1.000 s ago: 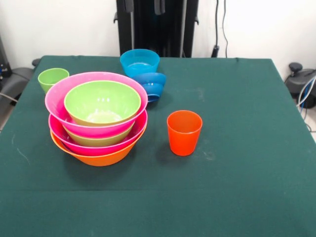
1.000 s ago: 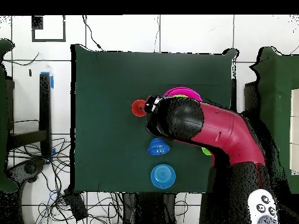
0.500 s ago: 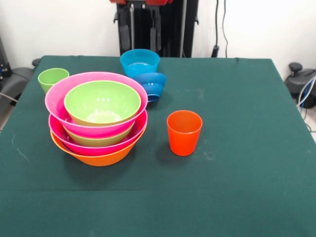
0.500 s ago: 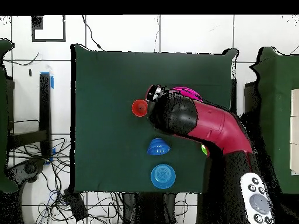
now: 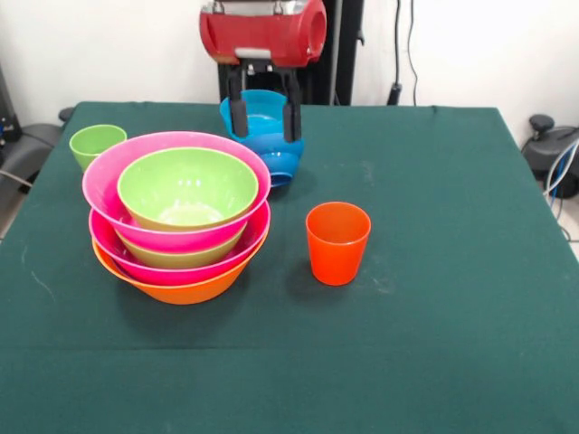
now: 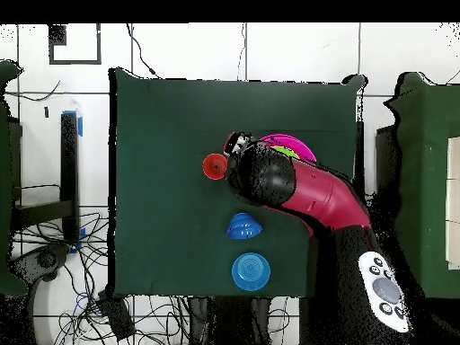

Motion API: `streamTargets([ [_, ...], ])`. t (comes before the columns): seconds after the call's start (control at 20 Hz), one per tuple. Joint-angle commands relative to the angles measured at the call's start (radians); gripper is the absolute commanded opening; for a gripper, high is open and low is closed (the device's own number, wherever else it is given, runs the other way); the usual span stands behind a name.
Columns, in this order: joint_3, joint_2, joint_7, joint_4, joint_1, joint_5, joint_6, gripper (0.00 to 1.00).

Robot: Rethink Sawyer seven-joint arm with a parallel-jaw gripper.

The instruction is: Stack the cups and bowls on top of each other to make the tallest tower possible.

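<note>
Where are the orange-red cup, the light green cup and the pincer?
orange-red cup (image 5: pixel 337 246): front view, on its outer wall.
light green cup (image 5: pixel 95 142): front view, on its near wall below the rim.
pincer (image 5: pixel 264 113): front view, midway between its two black fingertips, which stand apart.

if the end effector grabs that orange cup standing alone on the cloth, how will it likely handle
The orange cup looks like thin glossy plastic, so probably light and somewhat slippery between the end effector's fingers. It tapers toward its base, so a grip low on the wall might slide upward. Standing upright on a narrow base, it could tip if nudged near the rim rather than slide across the green cloth.
</note>
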Motion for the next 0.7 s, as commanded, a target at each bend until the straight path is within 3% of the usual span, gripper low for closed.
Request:
streamTargets([
  [0.05,0.038,0.04,0.231,0.141,0.034,0.074,-0.044,1.0],
  [0.45,-0.019,-0.082,0.293,0.235,0.103,0.165,0.05,1.0],
  [0.7,-0.001,-0.144,0.26,0.341,0.071,0.183,0.023,1.0],
])
